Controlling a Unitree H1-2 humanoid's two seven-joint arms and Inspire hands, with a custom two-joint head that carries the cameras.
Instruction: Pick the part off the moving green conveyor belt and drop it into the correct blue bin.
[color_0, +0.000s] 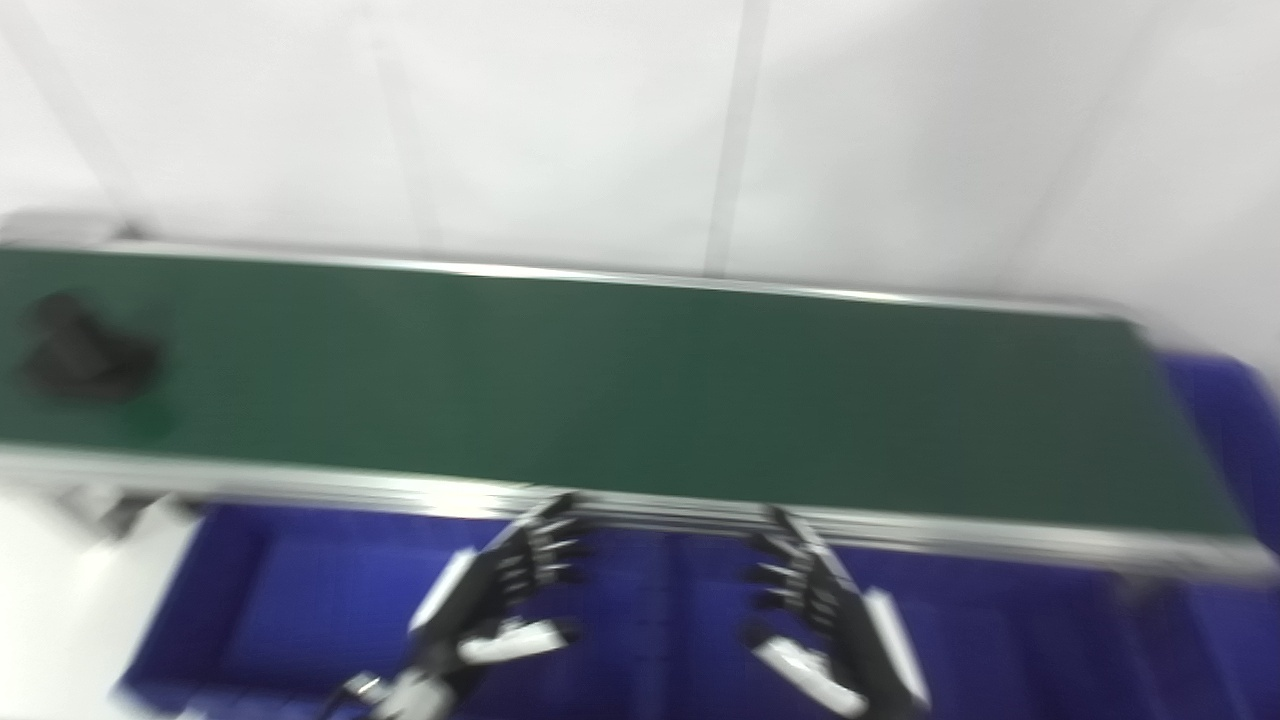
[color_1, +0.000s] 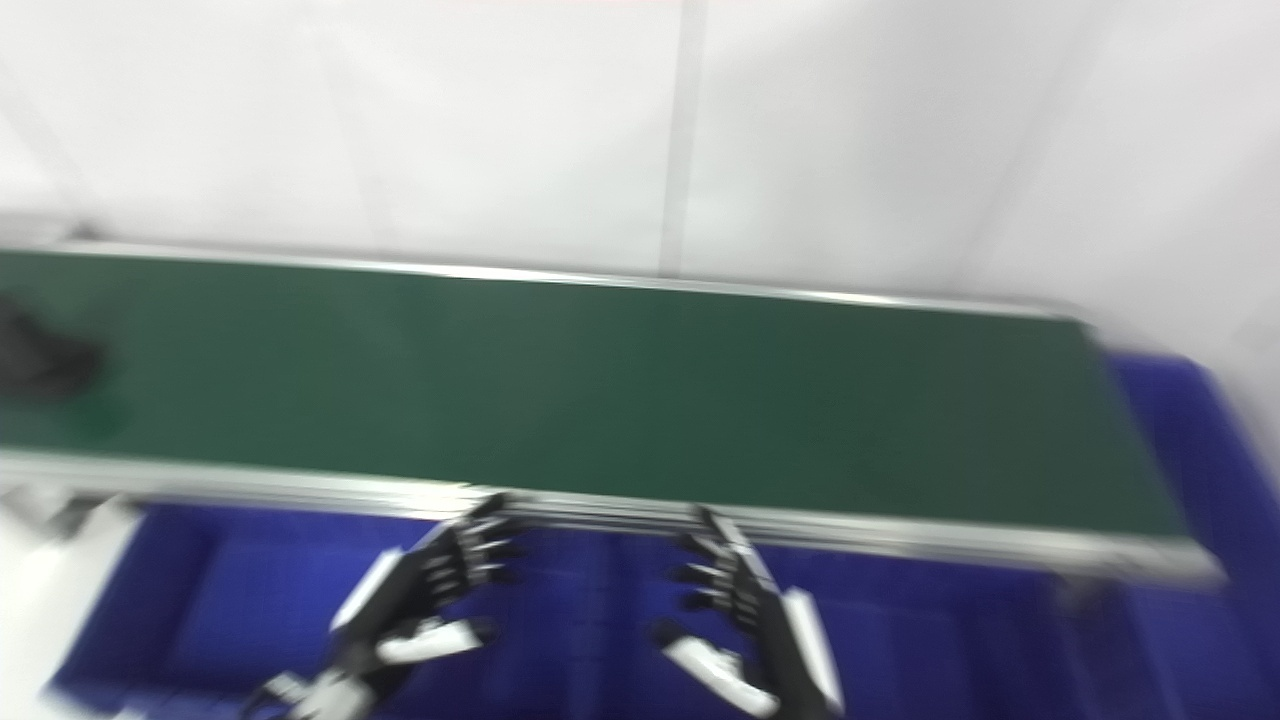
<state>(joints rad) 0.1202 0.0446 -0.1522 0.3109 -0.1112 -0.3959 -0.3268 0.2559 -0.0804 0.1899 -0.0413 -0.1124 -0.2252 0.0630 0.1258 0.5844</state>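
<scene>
The green conveyor belt (color_0: 620, 400) runs across the whole scene in front of a white wall (color_0: 640, 120), its metal rail (color_0: 300, 485) along the near side. Blue bins (color_0: 320, 610) sit below that near rail, another blue bin (color_0: 1225, 400) past the belt's right end. Both hands hover over the near bins, empty: the left hand (color_0: 505, 600) and right hand (color_0: 825, 625) with fingers spread apart. A dark, blurred part (color_0: 80, 355) lies at the belt's far left end.
</scene>
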